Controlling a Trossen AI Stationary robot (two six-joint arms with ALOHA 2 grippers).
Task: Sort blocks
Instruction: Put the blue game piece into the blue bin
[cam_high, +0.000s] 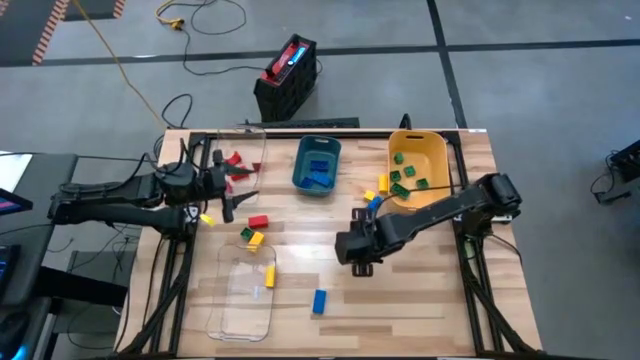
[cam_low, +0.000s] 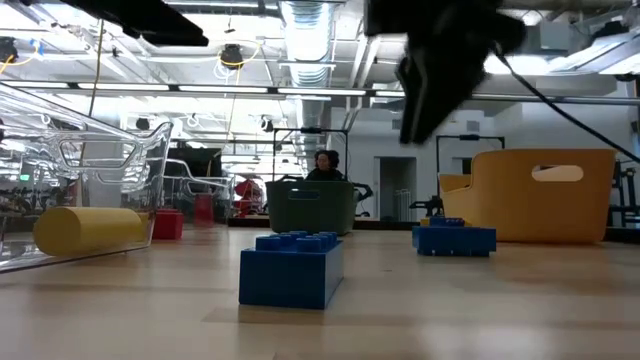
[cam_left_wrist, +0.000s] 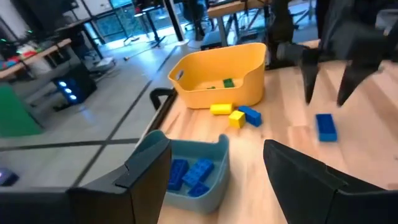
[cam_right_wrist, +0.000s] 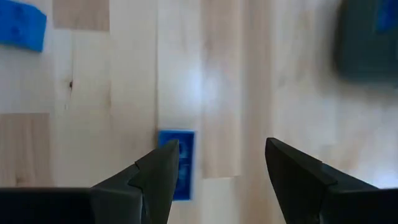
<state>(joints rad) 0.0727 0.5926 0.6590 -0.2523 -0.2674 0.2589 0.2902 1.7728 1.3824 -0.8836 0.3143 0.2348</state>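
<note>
Wooden table (cam_high: 420, 290) fills centre frame. Right gripper (cam_high: 358, 255) mid-frame, fingers spread, empty, above bare wood. Left gripper (cam_high: 232, 188) centre-left, released, empty. Blocks scattered; nearest loose blue block (cam_high: 319, 301) lower centre.

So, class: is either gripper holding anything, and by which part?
Nothing is held. The left gripper and right gripper are both open and empty.

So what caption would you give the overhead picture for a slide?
Two robot arms sorting toy blocks: right gripper open above the table, blue block loose, teal bin holding blues.
</note>
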